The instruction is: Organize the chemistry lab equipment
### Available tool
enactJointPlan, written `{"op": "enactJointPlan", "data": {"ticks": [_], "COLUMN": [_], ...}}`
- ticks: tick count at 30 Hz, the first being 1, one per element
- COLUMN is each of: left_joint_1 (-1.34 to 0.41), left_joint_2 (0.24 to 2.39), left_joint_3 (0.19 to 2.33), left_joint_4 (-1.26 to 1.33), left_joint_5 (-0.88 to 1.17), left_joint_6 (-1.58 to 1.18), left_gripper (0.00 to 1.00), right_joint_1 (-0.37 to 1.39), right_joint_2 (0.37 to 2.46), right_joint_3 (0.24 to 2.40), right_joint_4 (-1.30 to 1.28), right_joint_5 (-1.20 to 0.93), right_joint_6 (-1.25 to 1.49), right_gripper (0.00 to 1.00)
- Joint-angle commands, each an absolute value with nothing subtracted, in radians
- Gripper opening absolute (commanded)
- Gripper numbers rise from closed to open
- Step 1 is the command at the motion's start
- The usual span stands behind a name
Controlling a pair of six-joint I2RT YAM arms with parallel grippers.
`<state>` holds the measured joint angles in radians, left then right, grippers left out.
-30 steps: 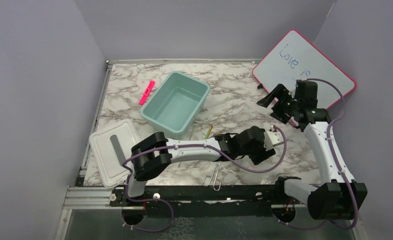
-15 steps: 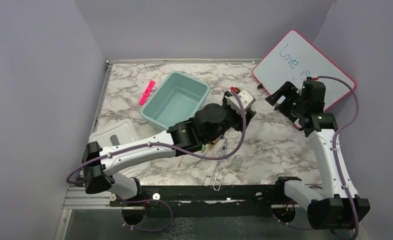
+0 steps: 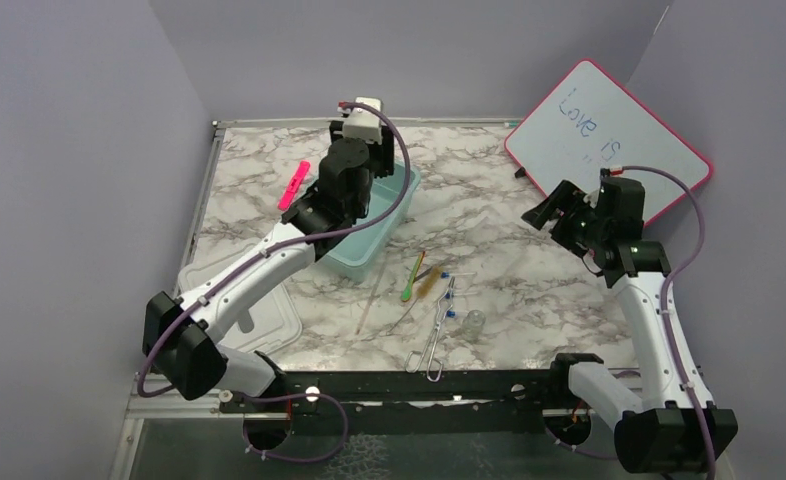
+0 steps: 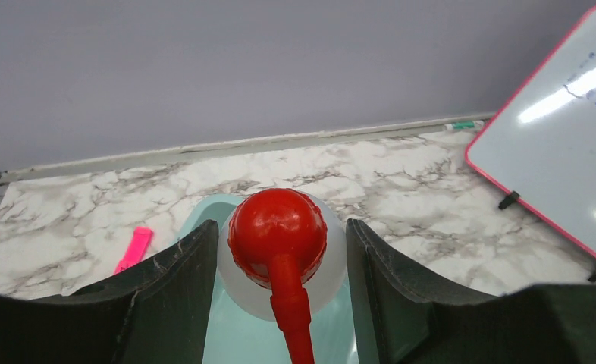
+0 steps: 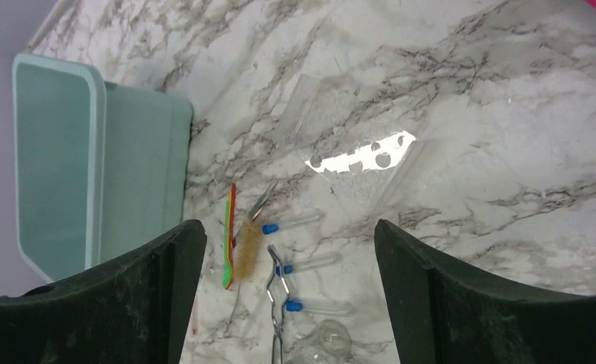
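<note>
holding red-capped wash bottle, spout toward wrist, between fingers [image 4: 166, 296]

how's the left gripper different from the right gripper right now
The left gripper is closed on the red-capped wash bottle; the right gripper is wide open and empty. The left gripper hangs over the teal bin; the right gripper hangs over the marble table, near the whiteboard. Both have dark fingers and are raised off the table.
</note>
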<state>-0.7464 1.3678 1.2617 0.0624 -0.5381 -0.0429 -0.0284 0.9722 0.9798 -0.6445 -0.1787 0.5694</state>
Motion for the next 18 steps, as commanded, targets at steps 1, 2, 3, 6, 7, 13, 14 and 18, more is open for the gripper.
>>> {"op": "enactJointPlan", "data": {"ticks": [1,2,3,6,7,13,14,18], "left_joint_1": [-0.620,-0.587,-0.553,-0.477,-0.461,-0.422,-0.422,-0.422], "left_joint_2": [1.442,1.466,1.488,1.550,1.567,1.655,1.668,1.718], "left_joint_3": [1.249,1.249,1.245,1.222,1.207,1.174,1.173,1.171], "left_joint_4": [0.093,0.091,0.097,0.132,0.147,0.213,0.223,0.258], "left_joint_5": [-0.524,-0.492,-0.457,-0.402,-0.383,-0.309,-0.304,-0.314], "left_joint_6": [-0.154,-0.177,-0.201,-0.242,-0.253,-0.273,-0.277,-0.284], "left_gripper": [0.34,0.34,0.33,0.32,0.32,0.31,0.31,0.31], "right_joint_1": [-0.035,-0.035,-0.035,-0.035,-0.035,-0.035,-0.035,-0.035], "right_joint_2": [0.933,0.931,0.928,0.924,0.925,0.946,0.951,0.976], "right_joint_3": [0.930,0.923,0.914,0.900,0.896,0.881,0.878,0.870], "right_joint_4": [-0.629,-0.631,-0.632,-0.633,-0.633,-0.635,-0.632,-0.621], "right_joint_5": [-0.310,-0.323,-0.334,-0.348,-0.351,-0.354,-0.359,-0.379], "right_joint_6": [0.546,0.546,0.547,0.550,0.552,0.555,0.555,0.559], "right_gripper": [0.86,0.85,0.85,0.85,0.85,0.84,0.84,0.84]}}
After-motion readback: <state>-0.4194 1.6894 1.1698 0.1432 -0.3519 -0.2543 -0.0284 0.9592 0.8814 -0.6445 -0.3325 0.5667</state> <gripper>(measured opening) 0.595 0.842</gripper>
